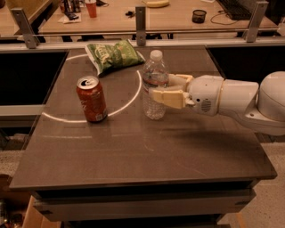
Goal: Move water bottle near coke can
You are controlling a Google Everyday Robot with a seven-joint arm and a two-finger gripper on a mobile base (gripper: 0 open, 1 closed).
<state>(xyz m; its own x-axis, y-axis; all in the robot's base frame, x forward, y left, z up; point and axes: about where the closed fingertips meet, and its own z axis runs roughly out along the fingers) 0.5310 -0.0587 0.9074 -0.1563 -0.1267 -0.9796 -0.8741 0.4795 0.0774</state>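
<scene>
The gripper (159, 88) comes in from the right, and its two cream fingers are clamped round the middle of the water bottle (153, 73). The bottle is upright, white cap on top. It's to the right of the coke can (91, 99), near it but not touching. From here I can't quite say whether the bottle's base sits on the table (142, 156) or hangs just off it. Between the two there's bare tabletop crossed by a curved white line (129, 99). Further back a green chip bag (113, 54) lies flat near the far edge, close behind both. The count is one bottle, one can, one bag and one gripper. Three metal posts (140, 22) line the rail behind. On the far desk I see one red cup (91, 8) and one small black round thing (199, 16).
</scene>
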